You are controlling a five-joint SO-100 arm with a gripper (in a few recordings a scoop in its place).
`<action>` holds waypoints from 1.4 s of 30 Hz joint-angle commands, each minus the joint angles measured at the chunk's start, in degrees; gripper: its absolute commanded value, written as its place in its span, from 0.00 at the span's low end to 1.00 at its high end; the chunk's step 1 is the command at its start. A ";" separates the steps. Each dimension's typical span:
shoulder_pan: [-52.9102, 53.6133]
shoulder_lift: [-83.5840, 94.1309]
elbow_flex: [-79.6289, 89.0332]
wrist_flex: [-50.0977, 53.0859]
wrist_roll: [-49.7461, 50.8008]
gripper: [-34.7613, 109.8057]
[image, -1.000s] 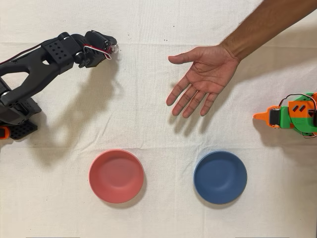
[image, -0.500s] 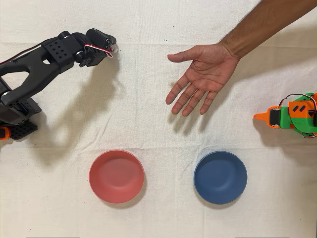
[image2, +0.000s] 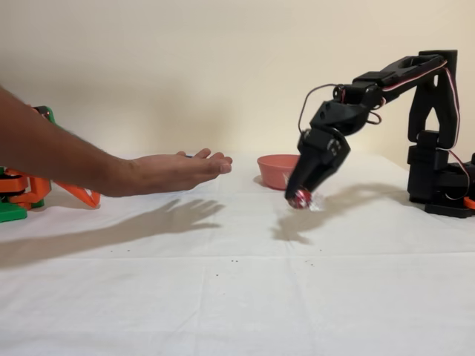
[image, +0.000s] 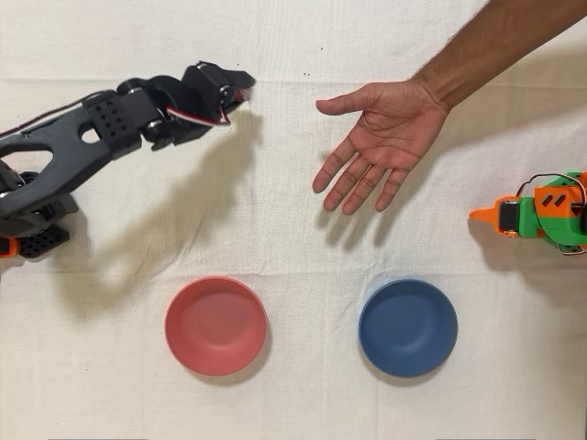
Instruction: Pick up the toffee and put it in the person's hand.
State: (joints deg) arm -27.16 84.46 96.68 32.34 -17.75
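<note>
Overhead view: the gripper point(image: 240, 92) is well left of the person's hand point(image: 381, 137), which lies palm up, fingers spread. Fixed view: the gripper point(image2: 300, 196), right of the hand point(image2: 174, 170), pinches the toffee point(image2: 300, 198) above the cloth.

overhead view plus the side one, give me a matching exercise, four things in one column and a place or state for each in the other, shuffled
Things:
1. toffee
2. person's hand
3. pink bowl
4. blue bowl

Places or states:
A. empty, below the hand in the overhead view
B. open, palm up, off the cloth
C. pinched in the black arm's claw, off the table
D. empty, at lower left of centre in the overhead view

Pairs: 1-C, 2-B, 3-D, 4-A
</note>
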 commanded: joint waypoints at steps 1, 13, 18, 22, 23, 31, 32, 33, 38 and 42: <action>3.34 7.73 -4.83 -2.46 -2.46 0.30; 11.51 2.46 -19.42 -6.33 -3.60 0.28; 12.66 -2.46 -26.37 -7.73 -4.83 0.28; 12.92 -6.33 -30.41 -8.88 -5.89 0.28; 13.01 -7.21 -31.38 -9.23 -6.06 0.28; 13.01 -13.01 -33.84 -13.27 -9.84 0.28; 13.01 -13.71 -34.01 -14.06 -10.37 0.28; 13.10 -14.50 -34.01 -14.94 -10.99 0.28; 13.45 -17.58 -34.19 -17.31 -13.01 0.28; 13.36 -19.42 -34.63 -18.19 -14.33 0.28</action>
State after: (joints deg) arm -13.36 63.11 67.41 15.82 -30.50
